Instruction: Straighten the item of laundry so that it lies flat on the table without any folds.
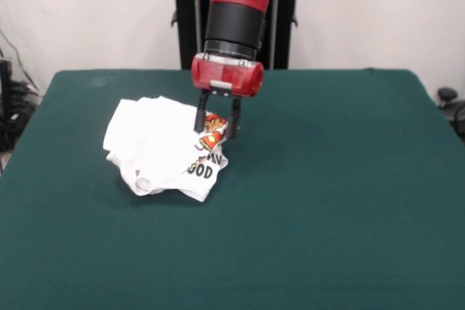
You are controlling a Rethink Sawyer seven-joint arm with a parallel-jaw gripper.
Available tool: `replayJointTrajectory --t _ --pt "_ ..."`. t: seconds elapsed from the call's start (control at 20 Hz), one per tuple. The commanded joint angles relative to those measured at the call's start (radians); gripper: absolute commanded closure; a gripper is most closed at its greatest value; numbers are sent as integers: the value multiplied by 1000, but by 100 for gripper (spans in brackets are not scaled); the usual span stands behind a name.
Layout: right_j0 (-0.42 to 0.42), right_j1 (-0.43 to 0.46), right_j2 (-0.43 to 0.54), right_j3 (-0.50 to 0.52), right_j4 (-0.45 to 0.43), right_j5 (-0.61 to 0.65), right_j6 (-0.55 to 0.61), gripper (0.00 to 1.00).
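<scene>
The white printed garment (163,149) lay crumpled in a bunched heap on the green desk (327,201), left of centre in the front view, with several folds and only part of its cartoon print and black lettering exposed. The hand (216,128) stood at the heap's print-bearing edge, its two fingers part-spread and straddling a raised fold of cloth. Whether the fingers gripped that fold could not be determined.

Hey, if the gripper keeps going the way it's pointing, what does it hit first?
Most likely the printed edge of the white garment. The gripper points down at a slant with its fingers spread right over that cartoon print, and the green table lies beneath. Depth is hard to judge from one view, so it may already be touching the cloth.
</scene>
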Motion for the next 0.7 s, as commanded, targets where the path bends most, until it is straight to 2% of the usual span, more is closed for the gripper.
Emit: replayJointTrajectory --t 0.05,0.15,0.25,0.5,0.6,0.7 --pt "36 -76 100 -5 96 205 148 0" --pt "61 -129 62 -16 121 252 122 0" --pt "114 -138 -4 -49 164 244 100 0" --pt "233 -67 -131 -123 329 204 93 0" --pt "252 -55 -155 -138 363 209 89 0" --pt "242 -36 -138 -154 366 205 89 0"
